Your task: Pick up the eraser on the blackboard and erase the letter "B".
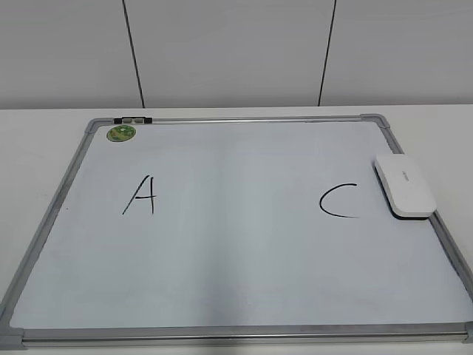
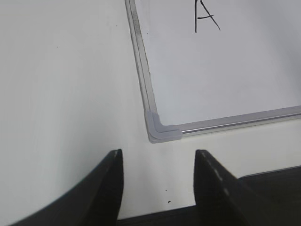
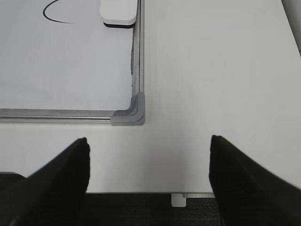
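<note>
Nearest, both grippers wait off the board's near edge: the left gripper spread and empty by the near-left corner, the right gripper spread wide and empty by the near-right corner. Farther in, the board shows only 2 letters, A at left and C at right; no B is visible between them. The eraser lies against the right frame beside C. The erasing looks done, so no next move seems needed.
</note>
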